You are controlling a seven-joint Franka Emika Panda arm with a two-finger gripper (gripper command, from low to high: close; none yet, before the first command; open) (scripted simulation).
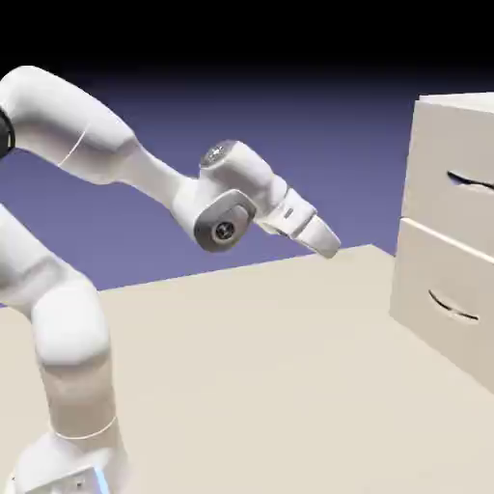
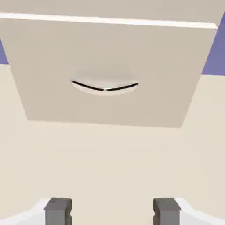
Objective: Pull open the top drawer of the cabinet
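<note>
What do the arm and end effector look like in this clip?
The arm is glossy white with rounded segments, a grey disc cap at the wrist joint and a small blue light at its base. The end effector has two small square grey fingertips on white mounts. No cables show.

Open air lies between the hand [image 1: 329, 243] and the cabinet [image 1: 446, 232], which stands well apart at the exterior view's right. The bare surface [image 1: 251, 367] below offers a clear run to the drawer fronts. Ahead of the spread fingers [image 2: 57, 211], only a flat front with its thin curved handle [image 2: 104, 87] faces the hand, both drawers flush and closed.
</note>
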